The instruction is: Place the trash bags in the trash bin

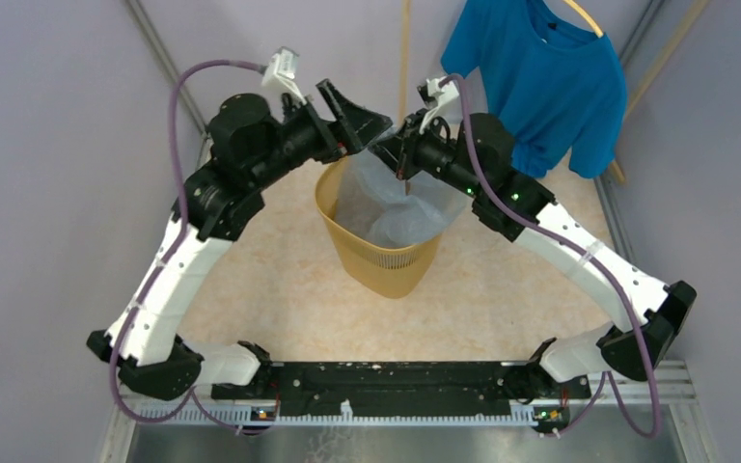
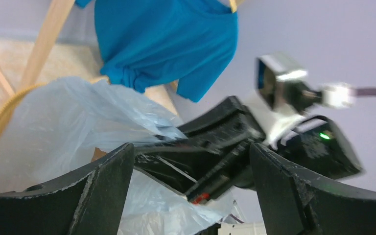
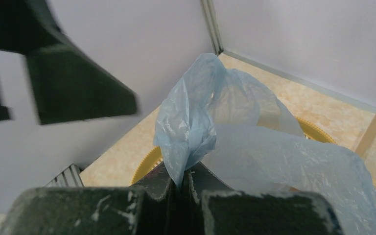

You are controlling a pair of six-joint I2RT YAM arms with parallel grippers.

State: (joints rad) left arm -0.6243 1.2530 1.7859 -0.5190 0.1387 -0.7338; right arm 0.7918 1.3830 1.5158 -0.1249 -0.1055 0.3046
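Observation:
The yellow-orange trash bin (image 1: 386, 262) stands mid-table, its toothed rim also in the right wrist view (image 3: 149, 160). The pale blue trash bag (image 1: 400, 207) sits bunched in the bin's mouth, its film spilling over the far rim (image 2: 54, 122). My right gripper (image 1: 393, 145) is shut on a gathered fold of the bag (image 3: 188, 132) above the bin's far edge. My left gripper (image 1: 355, 114) is open and empty, its fingers (image 2: 105, 181) spread either side of the right gripper, close above the bag.
A bright blue T-shirt (image 1: 540, 77) hangs on a wooden hanger at the back right, also in the left wrist view (image 2: 166, 44). Wooden rods lean at the back. Grey walls close in on both sides. The beige tabletop (image 1: 280, 299) surrounds the bin.

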